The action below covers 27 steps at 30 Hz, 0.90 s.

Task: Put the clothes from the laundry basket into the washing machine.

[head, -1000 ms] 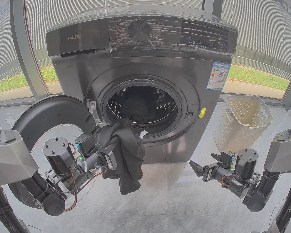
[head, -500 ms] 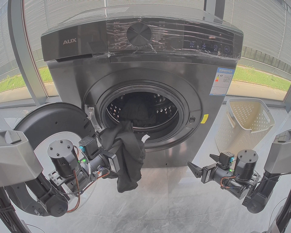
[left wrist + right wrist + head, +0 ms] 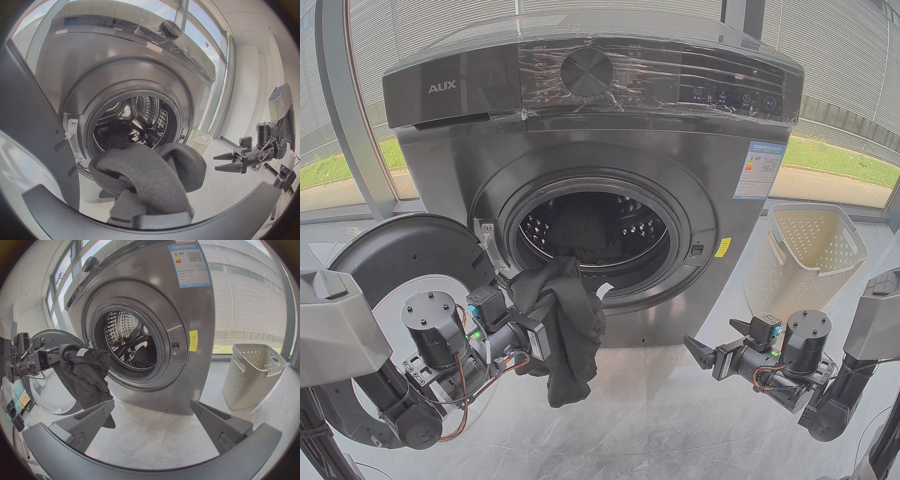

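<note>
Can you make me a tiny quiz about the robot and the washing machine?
1. True or false: the washing machine has its door shut.
2. Where is the laundry basket? A) on top of the machine B) on the floor beside the machine C) on the door
3. Fill in: the black garment hangs from the ___ hand.

Key: 1 false, the door is open. 2 B. 3 left; the left hand grips it.

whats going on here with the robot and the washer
The left hand is shut on a dark garment, held at the lip of the open washing machine, most of it hanging outside. Another dark item lies in the drum. The right hand is open, holding nothing, near the laundry basket.
</note>
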Motion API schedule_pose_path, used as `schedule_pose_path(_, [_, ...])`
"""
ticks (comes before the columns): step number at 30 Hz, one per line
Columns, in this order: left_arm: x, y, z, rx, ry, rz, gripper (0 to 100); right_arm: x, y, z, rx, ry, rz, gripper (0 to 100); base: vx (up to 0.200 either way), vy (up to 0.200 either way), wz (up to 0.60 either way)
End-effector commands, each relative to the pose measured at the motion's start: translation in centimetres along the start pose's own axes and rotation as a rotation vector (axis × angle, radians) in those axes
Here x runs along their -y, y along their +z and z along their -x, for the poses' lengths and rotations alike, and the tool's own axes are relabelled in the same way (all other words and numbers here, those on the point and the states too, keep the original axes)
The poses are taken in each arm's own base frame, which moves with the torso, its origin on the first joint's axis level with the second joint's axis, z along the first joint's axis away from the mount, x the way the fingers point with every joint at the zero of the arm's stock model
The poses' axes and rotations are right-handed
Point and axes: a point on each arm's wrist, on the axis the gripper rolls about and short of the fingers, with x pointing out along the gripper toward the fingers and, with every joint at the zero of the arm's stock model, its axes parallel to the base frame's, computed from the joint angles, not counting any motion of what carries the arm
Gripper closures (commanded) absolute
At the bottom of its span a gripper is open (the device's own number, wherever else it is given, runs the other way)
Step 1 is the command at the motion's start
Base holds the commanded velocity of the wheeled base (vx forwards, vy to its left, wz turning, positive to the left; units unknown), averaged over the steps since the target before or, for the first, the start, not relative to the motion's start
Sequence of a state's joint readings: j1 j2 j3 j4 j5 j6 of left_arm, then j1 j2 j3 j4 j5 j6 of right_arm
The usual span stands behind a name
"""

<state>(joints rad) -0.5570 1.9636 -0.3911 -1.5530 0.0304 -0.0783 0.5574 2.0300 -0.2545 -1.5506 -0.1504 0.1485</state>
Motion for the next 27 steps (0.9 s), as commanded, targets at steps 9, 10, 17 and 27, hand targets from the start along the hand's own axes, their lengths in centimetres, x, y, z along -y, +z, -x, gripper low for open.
schedule_pose_path(9, [0.3,-0.4,-0.2,-0.008,0.001,-0.001,100,-0.1,-0.1,0.1,-0.006,0.005,0.002,0,0.044,0.0,0.0])
schedule_pose_path(10, [0.3,-0.4,-0.2,-0.008,0.001,-0.001,100,-0.1,-0.1,0.1,-0.006,0.003,0.001,0,0.0,0.0,0.0])
schedule_pose_path(17, [0.3,-0.7,-0.2,-0.017,0.0,-0.001,100,-0.1,-0.1,0.1,-0.006,0.005,0.002,0,0.057,0.0,0.0])
schedule_pose_path(27, [1.7,-1.1,0.1,-0.036,-0.031,-0.004,100,-1.2,-0.5,0.5,-0.023,0.047,0.013,0,0.0,0.0,0.0])
